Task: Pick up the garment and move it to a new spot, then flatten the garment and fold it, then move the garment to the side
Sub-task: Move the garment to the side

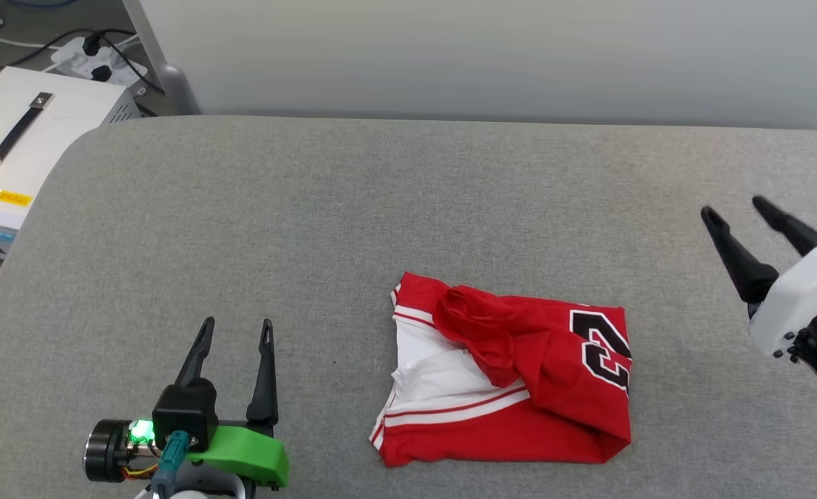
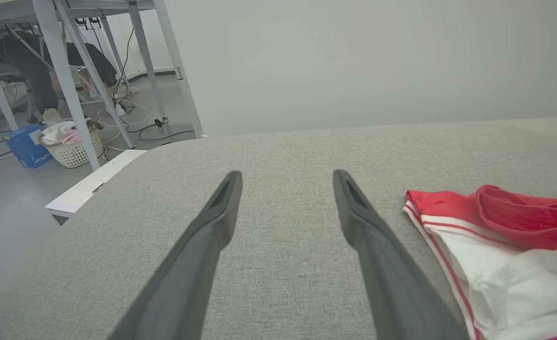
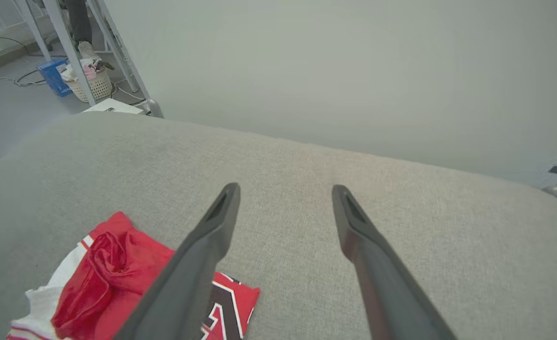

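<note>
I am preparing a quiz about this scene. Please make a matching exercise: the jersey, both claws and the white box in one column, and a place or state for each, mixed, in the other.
1. jersey
2. left claw
3. right claw
4. white box

A. open, over the right side of the table
B. beside the table's far left corner
C. bunched, lying free mid-table
D. open, over the table's near left part

Pairs: 1-C, 2-D, 3-A, 4-B

Red garment (image 1: pixel 554 367) bunched on grey table (image 1: pixel 311 229), left tool (image 1: pixel 238 322) lower left, right tool (image 1: pixel 732 206) far right, both spread wide
</note>
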